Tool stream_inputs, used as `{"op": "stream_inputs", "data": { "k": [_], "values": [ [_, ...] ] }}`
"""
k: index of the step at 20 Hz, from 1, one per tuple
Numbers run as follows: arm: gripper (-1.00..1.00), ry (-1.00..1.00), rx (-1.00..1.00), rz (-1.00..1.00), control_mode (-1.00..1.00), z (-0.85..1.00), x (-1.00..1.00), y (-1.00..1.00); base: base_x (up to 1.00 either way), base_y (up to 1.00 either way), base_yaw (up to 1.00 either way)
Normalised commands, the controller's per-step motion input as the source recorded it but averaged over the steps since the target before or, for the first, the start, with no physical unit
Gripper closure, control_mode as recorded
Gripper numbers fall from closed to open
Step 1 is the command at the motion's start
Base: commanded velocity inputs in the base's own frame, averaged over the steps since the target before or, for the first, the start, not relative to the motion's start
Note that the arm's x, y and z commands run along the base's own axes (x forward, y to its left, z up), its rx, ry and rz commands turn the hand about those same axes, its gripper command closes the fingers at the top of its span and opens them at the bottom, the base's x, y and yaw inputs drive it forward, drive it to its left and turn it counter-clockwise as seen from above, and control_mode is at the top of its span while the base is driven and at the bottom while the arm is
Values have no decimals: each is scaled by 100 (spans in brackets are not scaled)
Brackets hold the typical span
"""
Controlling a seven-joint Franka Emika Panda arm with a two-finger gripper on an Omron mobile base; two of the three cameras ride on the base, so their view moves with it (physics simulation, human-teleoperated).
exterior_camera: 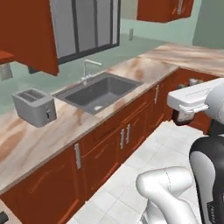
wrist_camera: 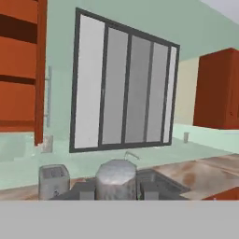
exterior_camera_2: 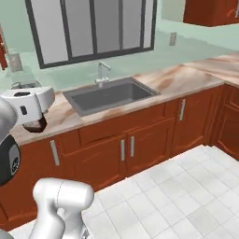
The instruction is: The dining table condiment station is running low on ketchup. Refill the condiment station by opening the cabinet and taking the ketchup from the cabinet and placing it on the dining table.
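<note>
Marble counter (exterior_camera: 39, 140) behind dark maroon ketchup (exterior_camera: 180, 117) in clamped tool (wrist_camera: 114, 190)

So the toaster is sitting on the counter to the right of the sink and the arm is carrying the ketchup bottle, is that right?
Not quite. The toaster sits on the counter to the left of the sink, not the right, as the left base view shows. The rest holds: the arm is carrying the ketchup, a dark bottle clamped between the fingers.
</note>
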Motion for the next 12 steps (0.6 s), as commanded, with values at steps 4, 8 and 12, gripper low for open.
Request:
{"op": "stream_inputs", "data": {
  "k": [4, 8, 12],
  "values": [
    [100, 0, 0, 0, 100, 0, 0, 0, -16, 0, -98],
    [100, 0, 0, 0, 100, 0, 0, 0, -6, 0, -98],
    [100, 0, 0, 0, 100, 0, 0, 0, 3, -6, -96]
  ]
}}
